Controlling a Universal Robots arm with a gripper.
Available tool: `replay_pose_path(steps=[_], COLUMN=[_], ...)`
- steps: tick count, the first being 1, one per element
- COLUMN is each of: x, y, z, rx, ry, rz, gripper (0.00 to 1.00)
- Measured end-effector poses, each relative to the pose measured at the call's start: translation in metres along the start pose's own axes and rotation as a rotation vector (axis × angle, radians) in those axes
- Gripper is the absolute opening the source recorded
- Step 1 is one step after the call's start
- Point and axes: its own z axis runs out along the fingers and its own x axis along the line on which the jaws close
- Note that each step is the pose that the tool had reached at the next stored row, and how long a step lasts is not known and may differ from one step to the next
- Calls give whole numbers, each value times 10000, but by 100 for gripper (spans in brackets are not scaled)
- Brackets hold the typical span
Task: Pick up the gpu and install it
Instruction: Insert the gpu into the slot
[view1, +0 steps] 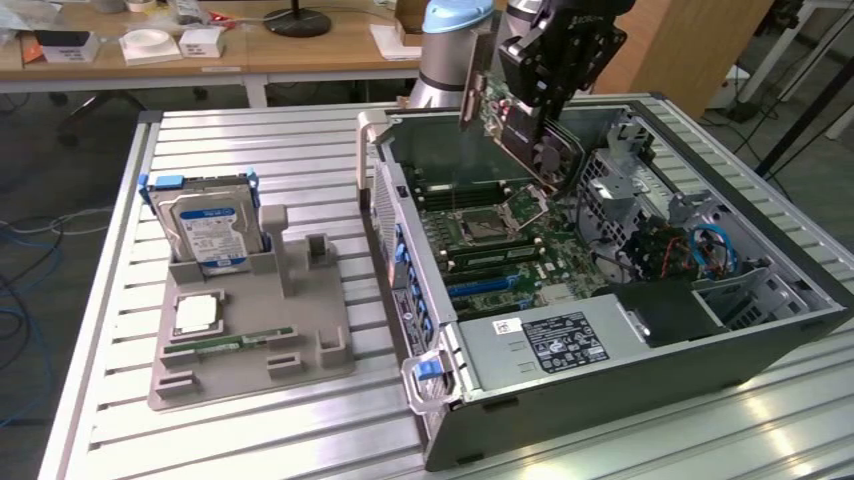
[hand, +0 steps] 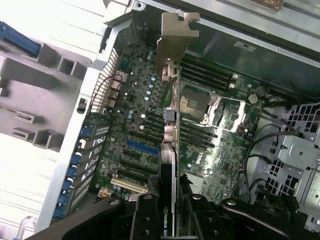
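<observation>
My gripper (view1: 545, 140) is shut on the gpu (view1: 514, 115), a green card with a black cooler and a silver bracket, and holds it in the air over the open computer case (view1: 667, 340). In the wrist view the gpu (hand: 171, 130) hangs edge-on between my fingers (hand: 146, 220), its silver bracket (hand: 175, 37) at the far end. Below it lies the green motherboard (hand: 135, 135) with a blue slot (hand: 142, 147) and several black slots. The card is apart from the board.
A grey holder tray (view1: 247, 330) stands at the exterior view's left of the case, with a silver hard drive (view1: 207, 225) upright in it, a chip (view1: 198, 313) and a memory stick (view1: 227, 345). The case's metal walls and drive cage (view1: 627, 190) surround the motherboard.
</observation>
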Motion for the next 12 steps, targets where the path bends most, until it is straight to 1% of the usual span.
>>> replay_pose_path(steps=[12], x=[0], y=[0], z=[0], rx=[-10], ry=[26], rz=[-542], gripper=[26])
